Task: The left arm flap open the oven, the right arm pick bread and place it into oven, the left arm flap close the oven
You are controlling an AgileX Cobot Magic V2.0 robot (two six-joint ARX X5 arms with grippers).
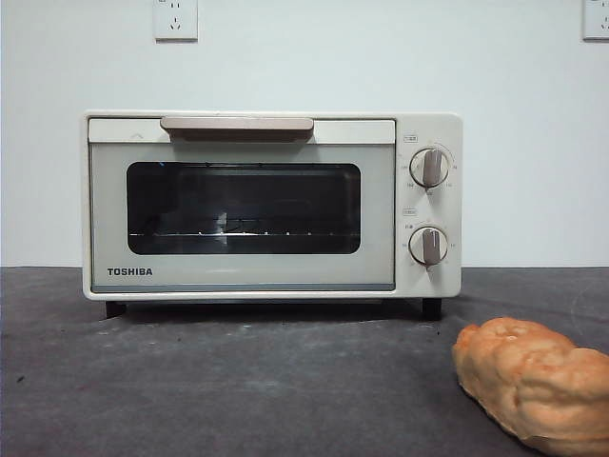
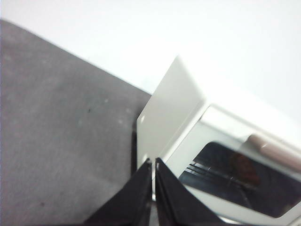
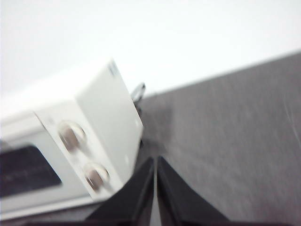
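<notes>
Grey worktop (image 1: 238,381) carries the Toshiba toaster oven (image 1: 271,205), door closed; bread loaf (image 1: 533,381) lies near right. Left end effector (image 2: 154,162) and right end effector (image 3: 155,160), jaws together and empty, wait above.

The boxy cream-white toaster oven (image 1: 271,205) has a smooth, faintly satin painted shell; its dark door window (image 1: 244,208) looks like glossy glass, with a thin bright metal wire rack (image 1: 238,232) behind it. The lumpy golden-orange bread loaf (image 1: 535,381) has a rough, bumpy, matt crust. The dark grey desk (image 1: 238,381) looks matt and slightly mottled.
</notes>
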